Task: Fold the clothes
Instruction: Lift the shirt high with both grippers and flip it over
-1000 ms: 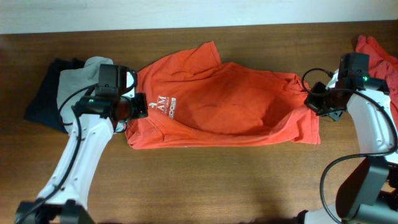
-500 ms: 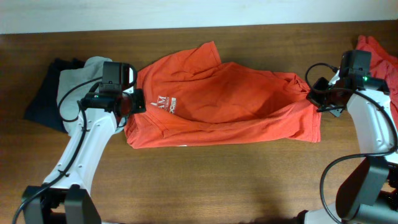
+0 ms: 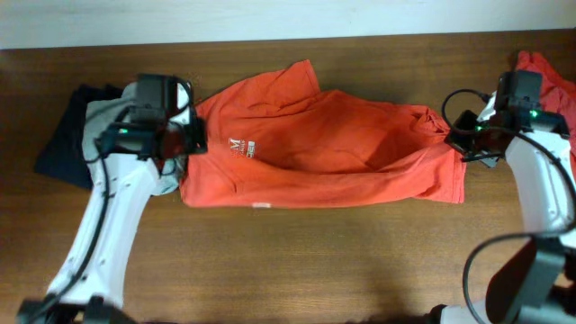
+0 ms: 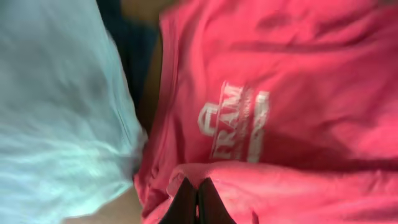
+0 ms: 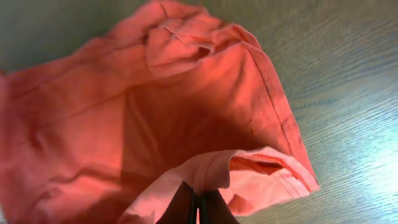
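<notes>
Across the middle of the table [image 3: 297,261], the shirt [image 3: 324,153] stretches between the left gripper [image 4: 198,200] and right gripper [image 5: 196,208], each clamped on a fold of it. Its left end sits farther back than a second ago. A second shirt [image 3: 544,74] is cut off at right.

An orange-red heathered cotton short-sleeved T-shirt [image 3: 324,153] is lying stretched crosswise on the brown wooden table [image 3: 315,261]. Its white printed lettering [image 3: 241,148] is facing up near the left end. The cloth is sagging into a shallow hollow in the middle, and one sleeve [image 3: 292,76] is sticking out toward the far edge. A second orange-red shirt [image 3: 547,70] is lying crumpled at the far right corner, partly out of view.
</notes>
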Tool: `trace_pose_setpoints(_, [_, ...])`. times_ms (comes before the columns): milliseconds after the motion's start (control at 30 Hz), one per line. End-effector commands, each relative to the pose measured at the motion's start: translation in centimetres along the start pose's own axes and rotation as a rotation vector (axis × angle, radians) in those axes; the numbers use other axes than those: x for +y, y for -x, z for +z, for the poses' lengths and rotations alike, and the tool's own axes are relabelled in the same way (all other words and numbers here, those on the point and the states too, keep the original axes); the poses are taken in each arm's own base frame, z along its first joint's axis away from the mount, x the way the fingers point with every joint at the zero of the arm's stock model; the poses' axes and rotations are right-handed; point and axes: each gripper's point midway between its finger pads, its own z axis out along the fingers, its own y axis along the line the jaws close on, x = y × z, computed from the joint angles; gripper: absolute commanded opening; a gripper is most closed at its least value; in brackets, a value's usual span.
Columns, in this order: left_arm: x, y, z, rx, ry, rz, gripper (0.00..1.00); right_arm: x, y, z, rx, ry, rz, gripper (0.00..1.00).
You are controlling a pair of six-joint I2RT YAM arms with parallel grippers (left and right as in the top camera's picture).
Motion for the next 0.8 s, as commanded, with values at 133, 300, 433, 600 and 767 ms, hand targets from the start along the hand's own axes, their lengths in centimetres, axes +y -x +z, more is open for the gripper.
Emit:
trace_pose_setpoints(133, [-1.2, 4.4, -7.2, -0.173, -0.06, 0.048, 0.0, 2.3, 2.0, -7.0, -0.177, 0.084, -0.078, 0.04])
trace_pose_setpoints(300, [-1.7, 7.1, -16.2, -0.313, -0.073, 0.122, 0.0, 4.1, 2.4, -15.2, -0.35, 0.152, -0.138, 0.04])
trace_pose_setpoints(433, [-2.0, 8.2, -26.9, -0.509, -0.081, 0.146, 0.0, 5.0, 1.2, -23.0, -0.477, 0.194, -0.158, 0.04])
trace_pose_setpoints(600, [-1.8, 4.7, -41.9, -0.799, -0.083, 0.195, 0.0, 5.2, -2.7, -33.7, -0.634, 0.234, -0.182, 0.04])
trace_pose_setpoints(767, [-1.5, 1.2, -49.2, -0.988, -0.086, 0.201, 0.0, 4.4, -5.1, -40.0, -0.775, 0.226, -0.18, 0.04])
